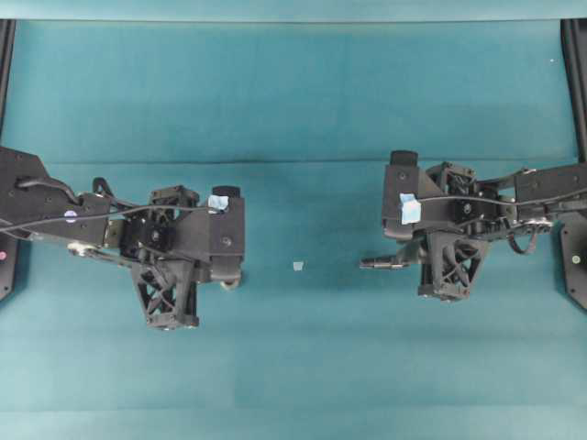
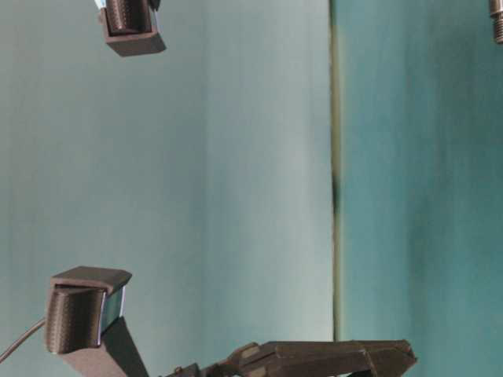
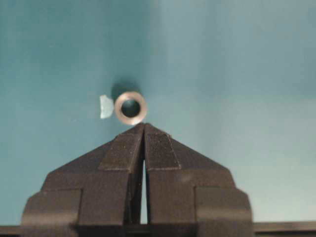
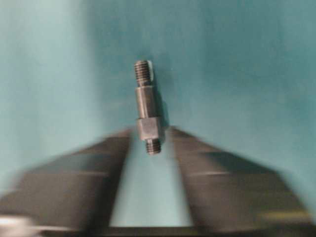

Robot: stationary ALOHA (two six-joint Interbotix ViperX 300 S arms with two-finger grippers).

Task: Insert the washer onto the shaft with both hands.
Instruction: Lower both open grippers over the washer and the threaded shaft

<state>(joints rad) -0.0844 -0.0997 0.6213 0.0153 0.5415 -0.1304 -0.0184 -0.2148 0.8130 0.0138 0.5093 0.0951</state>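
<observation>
The washer (image 3: pixel 131 107), a small grey metal ring with a dark hole, lies flat on the teal table just beyond the tips of my left gripper (image 3: pixel 144 125). The tips of that gripper meet and nothing is between them. In the overhead view the washer (image 1: pixel 230 283) peeks out under the left gripper (image 1: pixel 227 273). The shaft (image 4: pixel 147 111), a dark stepped rod with threaded ends, has its near end between the spread, blurred fingers of my right gripper (image 4: pixel 150 131). From overhead the shaft (image 1: pixel 378 263) pokes out to the left of the right gripper (image 1: pixel 408 261).
A tiny pale tape square (image 1: pixel 298 266) lies on the table between the two arms; another (image 3: pixel 105 107) sits right beside the washer. Black frame posts (image 1: pixel 576 92) stand at the table's left and right edges.
</observation>
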